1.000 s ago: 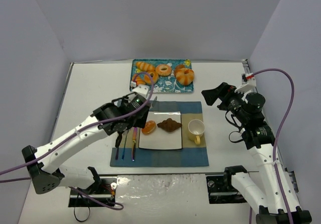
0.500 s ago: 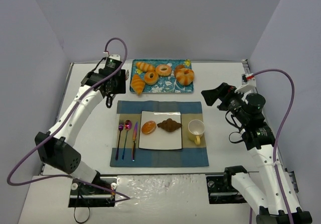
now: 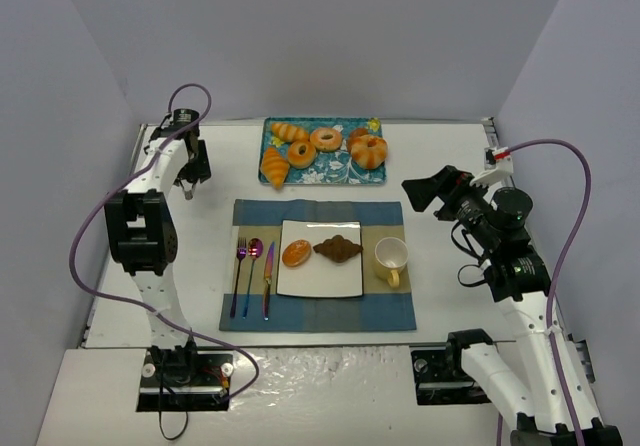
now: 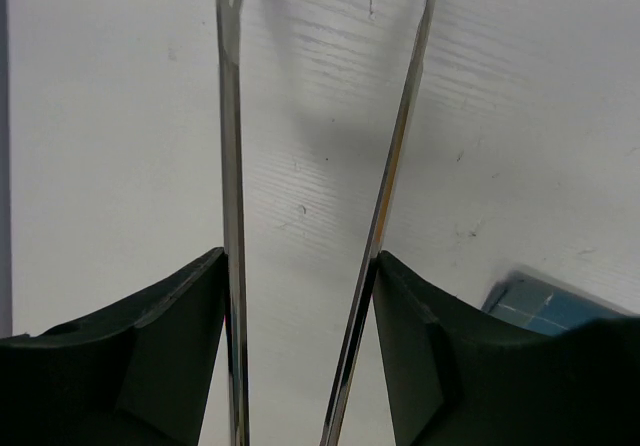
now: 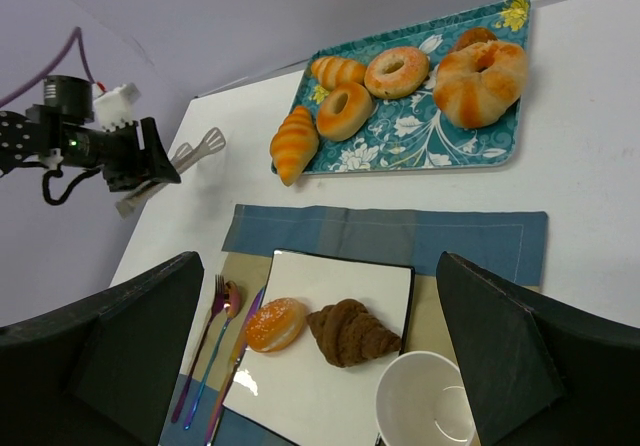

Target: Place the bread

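An orange sugared bun (image 3: 296, 254) and a brown croissant (image 3: 338, 249) lie on the white square plate (image 3: 320, 284); both show in the right wrist view, bun (image 5: 275, 324) and croissant (image 5: 350, 333). My left gripper (image 3: 188, 169) is at the table's back left, away from the plate. It is shut on metal tongs (image 4: 232, 166), whose two arms press against the inner faces of its fingers (image 4: 150, 346), with the tips low over the white table. The tongs (image 5: 190, 154) also show in the right wrist view. My right gripper (image 3: 420, 194) is open and empty, raised right of the placemat.
A teal patterned tray (image 3: 335, 171) at the back holds several more breads and doughnuts. A white cup (image 3: 391, 257) stands right of the plate. A fork, spoon and knife (image 3: 252, 276) lie left of it on the blue placemat (image 3: 320, 316).
My left arm has swung from the plate to the table's back left corner with the tongs. The orange bun stays on the plate. The right arm has not moved.
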